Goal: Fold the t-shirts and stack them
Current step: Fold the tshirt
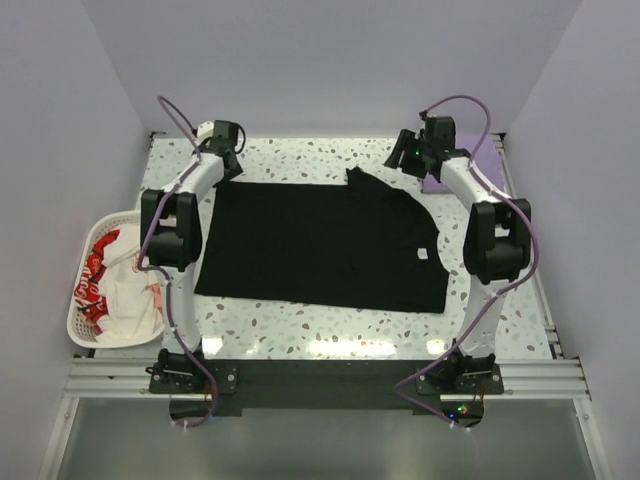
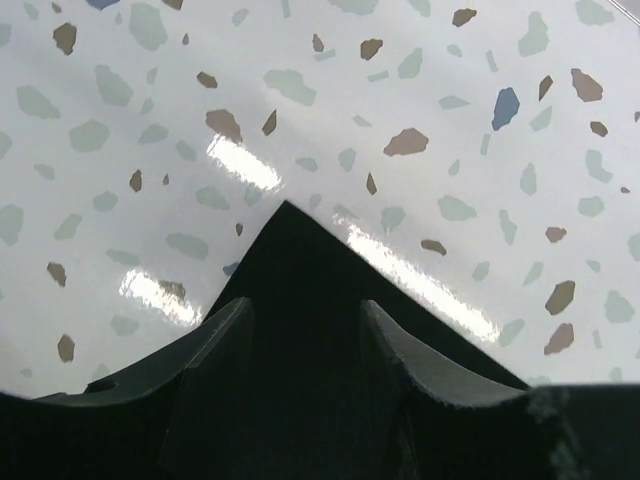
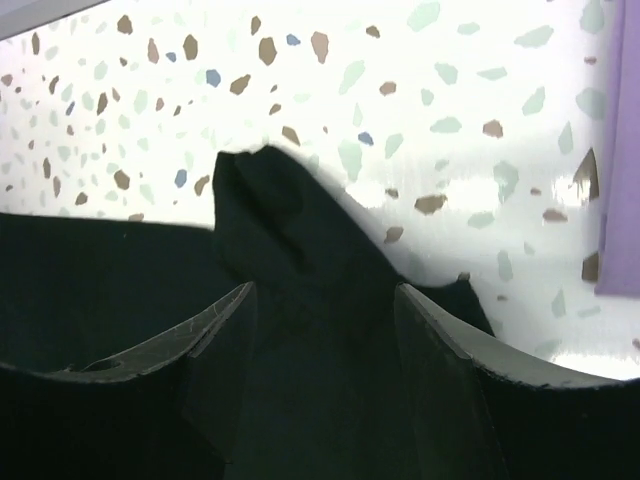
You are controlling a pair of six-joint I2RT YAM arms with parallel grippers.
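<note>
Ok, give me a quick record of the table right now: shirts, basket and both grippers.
black t-shirt: spread out on the table, not yet folded
left gripper: open, over the shirt's far left corner
right gripper: open, over bunched fabric at the far right
white t-shirt: crumpled in the basket, left edge
lavender t-shirt: far right, mostly hidden

black t-shirt (image 1: 310,240): matt cloth | table (image 1: 300,160): glossy, speckled | basket (image 1: 75,318): white plastic
</note>
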